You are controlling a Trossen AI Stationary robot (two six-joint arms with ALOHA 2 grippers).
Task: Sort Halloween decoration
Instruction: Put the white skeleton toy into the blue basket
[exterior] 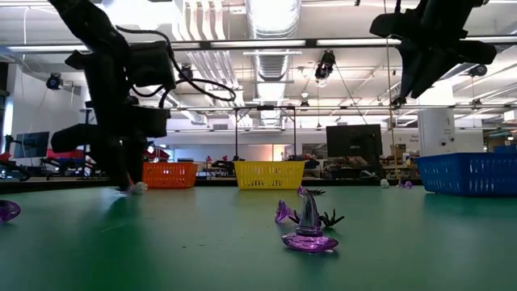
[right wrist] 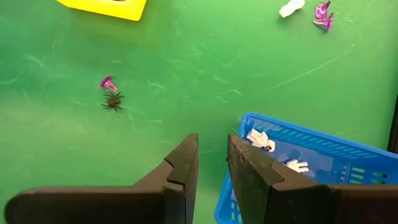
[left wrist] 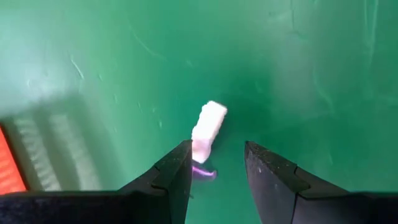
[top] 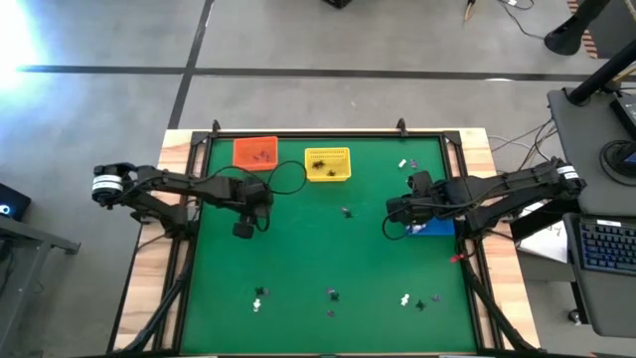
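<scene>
The Halloween decoration lies scattered on the green mat as tiny trinkets. A white trinket (left wrist: 208, 126) with a purple bit (left wrist: 203, 172) at its near end rests on the mat just ahead of my left gripper (left wrist: 216, 152). That gripper is open and low over the mat (top: 243, 230), pointing down, fingers on either side of the trinket. My right gripper (right wrist: 212, 146) hangs high, narrowly open with nothing in it, above the blue basket's (right wrist: 298, 168) edge. A purple hat (exterior: 309, 230) and a black spider (exterior: 327, 218) lie mid-table. My left gripper has one finger (left wrist: 177, 168) right beside the white trinket's near end (left wrist: 200, 149). I cannot tell whether it touches. The trinket lies flat on the mat.
The orange basket (top: 255, 152) and yellow basket (top: 328, 164) stand at the far edge. The blue basket (top: 432, 228), at the right under my right arm, holds white trinkets (right wrist: 260, 140). More trinkets lie near the front edge (top: 333, 295) and at the far right (top: 402, 164).
</scene>
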